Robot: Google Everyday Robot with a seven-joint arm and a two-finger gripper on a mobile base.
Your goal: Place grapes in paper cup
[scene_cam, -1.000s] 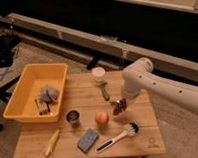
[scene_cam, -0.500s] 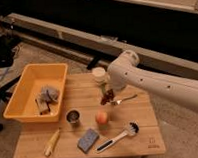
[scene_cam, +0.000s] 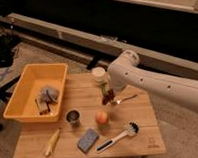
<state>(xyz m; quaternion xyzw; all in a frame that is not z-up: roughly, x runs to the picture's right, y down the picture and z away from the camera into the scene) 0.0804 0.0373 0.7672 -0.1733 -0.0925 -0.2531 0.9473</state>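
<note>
The tiny mark on the wooden table (scene_cam: 144, 118) is too small to read. There is one paper cup (scene_cam: 98, 73), one metal cup (scene_cam: 72, 117), one orange fruit (scene_cam: 101, 117) and one brush (scene_cam: 118, 138). The white arm (scene_cam: 153, 83) reaches in from the right and bends down, and its gripper (scene_cam: 109, 92) squeezes the one bunch of grapes (scene_cam: 107, 99) just beside the paper cup.

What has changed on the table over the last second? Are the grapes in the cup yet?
The gripper, shut on the grapes, carried them left, away from the orange fruit and toward the paper cup. They hang just beside the cup, not in it. Nothing was let go. The yellow bin, metal cup and brush stayed put.
</note>
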